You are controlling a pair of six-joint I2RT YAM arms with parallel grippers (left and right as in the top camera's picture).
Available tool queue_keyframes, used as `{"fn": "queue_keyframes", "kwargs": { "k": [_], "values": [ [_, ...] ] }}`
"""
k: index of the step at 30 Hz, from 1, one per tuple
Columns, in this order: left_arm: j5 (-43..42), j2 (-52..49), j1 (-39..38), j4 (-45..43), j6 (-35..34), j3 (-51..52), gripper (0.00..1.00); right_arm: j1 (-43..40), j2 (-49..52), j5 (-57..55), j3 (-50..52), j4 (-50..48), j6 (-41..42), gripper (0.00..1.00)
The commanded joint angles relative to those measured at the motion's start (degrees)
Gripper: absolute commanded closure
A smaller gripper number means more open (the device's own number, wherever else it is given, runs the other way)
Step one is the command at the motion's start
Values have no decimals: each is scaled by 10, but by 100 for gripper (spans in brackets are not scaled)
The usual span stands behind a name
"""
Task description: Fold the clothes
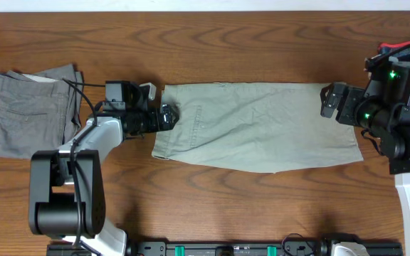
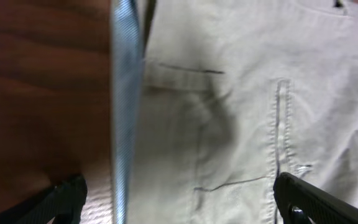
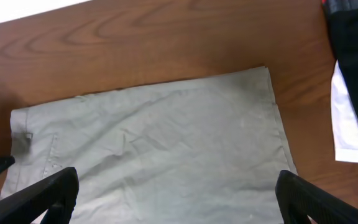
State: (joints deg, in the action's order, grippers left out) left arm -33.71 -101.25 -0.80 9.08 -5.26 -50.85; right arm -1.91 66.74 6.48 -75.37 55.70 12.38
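A pale khaki-green pair of clothes [image 1: 255, 128] lies flat across the middle of the table, waistband to the left. My left gripper [image 1: 168, 116] sits at the waistband end, open. In the left wrist view its gripper [image 2: 179, 211] spans the pocket seams of the khaki cloth [image 2: 241, 124], with nothing between the fingers [image 2: 312, 202]. My right gripper [image 1: 329, 99] hovers over the hem end, open. In the right wrist view that gripper [image 3: 179, 205] is above the khaki cloth [image 3: 154, 143], apart from it. A mid-grey pair [image 1: 23, 114] lies folded at the far left.
A dark red-and-black heap [image 1: 404, 48] sits at the back right behind the right arm; it shows as dark cloth [image 3: 353, 56] with a white label [image 3: 350, 124]. A blurred blue-grey strip [image 2: 124, 106] crosses the left wrist view. The left arm's base [image 1: 66, 199] stands at front left.
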Motion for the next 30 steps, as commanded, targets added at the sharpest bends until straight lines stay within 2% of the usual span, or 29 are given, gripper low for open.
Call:
{"fn": "queue_keyframes", "kwargs": {
  "k": [1,8,13,18,22,24,26,28,29,30],
  "values": [
    [-40,-34,1,8,5,2,2,-5,-5,-7,-7,5,-7,1],
    [-62,-44,1,13,5,2,2,-5,-5,-6,-7,6,-6,1],
    [-111,-44,1,26,5,2,2,-5,-5,-6,-7,7,-6,1],
    [-111,-44,1,39,5,2,0,-5,-5,-4,-7,7,-6,1],
    [-111,-44,1,39,5,2,19,-5,-5,-4,-7,7,-6,1],
    [-111,-44,1,38,5,2,38,-5,-5,-4,-7,7,-6,1],
    [-111,-43,1,37,5,2,62,-5,-5,-4,-7,7,-6,1],
    [-110,-42,2,37,5,1,80,-5,-5,-4,-7,8,-6,1],
    [-110,-42,2,37,5,1,81,-5,-5,-4,-7,8,-6,1],
    [-110,-42,2,37,5,0,87,-5,-5,-4,-7,9,-6,1]
  ]
}}
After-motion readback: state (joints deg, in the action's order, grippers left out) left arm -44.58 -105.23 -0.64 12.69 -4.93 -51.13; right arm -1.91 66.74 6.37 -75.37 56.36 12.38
